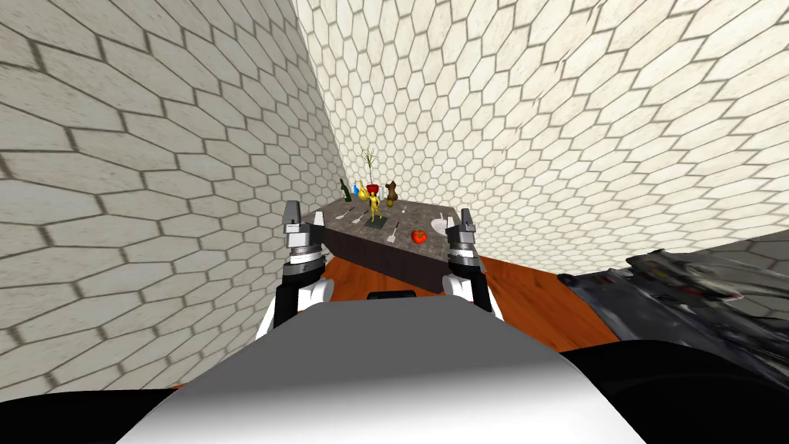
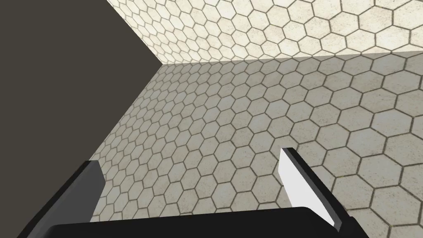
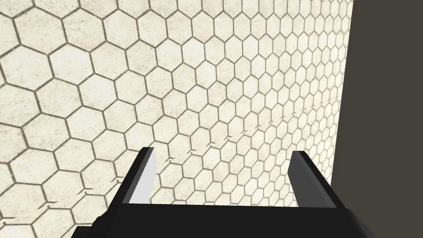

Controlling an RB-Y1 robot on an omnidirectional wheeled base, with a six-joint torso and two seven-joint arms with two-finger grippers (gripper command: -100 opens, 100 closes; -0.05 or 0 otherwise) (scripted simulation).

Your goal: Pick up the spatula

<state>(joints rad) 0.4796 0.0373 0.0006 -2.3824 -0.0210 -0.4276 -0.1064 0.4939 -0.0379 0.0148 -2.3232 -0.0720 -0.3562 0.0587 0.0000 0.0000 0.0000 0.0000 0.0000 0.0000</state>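
Spatula (image 1: 393, 234): a pale utensil with a squarish blade, lying flat near the front edge of the desk at the centre of the head view, just left of a red round thing (image 1: 418, 237). It is small here, so picking it out from the other pale utensils (image 1: 358, 219) is a judgement.
Desk (image 1: 385, 260): dark, set against the hexagon-tiled wall, with a yellow figurine (image 1: 374, 205) and a red plant pot (image 1: 372, 187) further back.
Left arm: left claw (image 1: 293, 214) is raised left of centre, its fingers (image 2: 301, 186) apart and holding nothing.
Right arm: right claw (image 1: 467, 220) is raised right of centre, its fingers (image 3: 142, 177) apart and empty.
Stage: the approach looks unfinished, as a strip of wooden floor (image 1: 532, 297) lies between me and the desk.
Handling: probably light, stiff and thin. It lies low on the top, so the blades could skid over it.
Hold: across the handle near its middle, fingers either side, clear of the red thing.
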